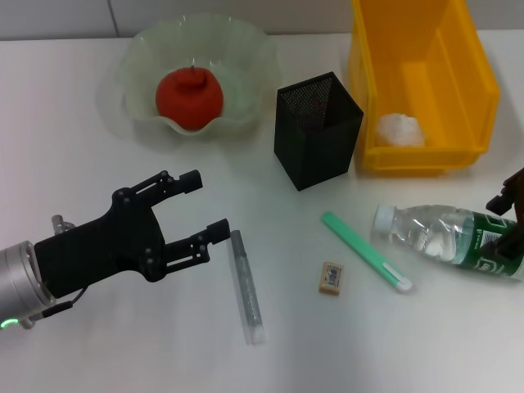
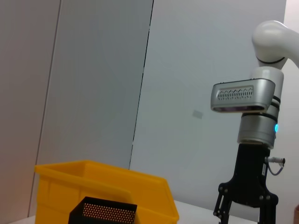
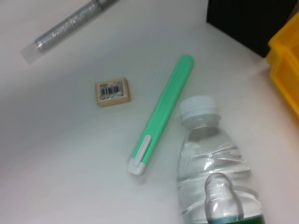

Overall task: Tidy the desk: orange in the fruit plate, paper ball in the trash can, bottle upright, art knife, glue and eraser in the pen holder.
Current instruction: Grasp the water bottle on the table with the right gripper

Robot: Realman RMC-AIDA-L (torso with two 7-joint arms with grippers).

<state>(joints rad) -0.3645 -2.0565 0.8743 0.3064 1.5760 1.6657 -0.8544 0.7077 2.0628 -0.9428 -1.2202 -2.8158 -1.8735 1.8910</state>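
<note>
translucent glass fruit plate (image 1: 246,49), black metal-mesh pen holder (image 1: 315,131), glossy yellow plastic trash can (image 1: 426,74), crumpled paper ball (image 1: 399,128)

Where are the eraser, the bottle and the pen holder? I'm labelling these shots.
eraser (image 1: 331,277), head view, on its printed label.
bottle (image 3: 209,154), right wrist view, on its clear shoulder.
pen holder (image 1: 309,155), head view, on its front mesh wall.

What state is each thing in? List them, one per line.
orange: in the fruit plate.
paper ball: in the trash can.
bottle: lying on its side, cap on.
pen holder: upright, nothing seen inside.
eraser: flat on the desk.
green art knife: flat on the desk.
silver glue stick: flat on the desk.
left gripper: fingers open, empty.
right gripper: at the bottle.
</note>
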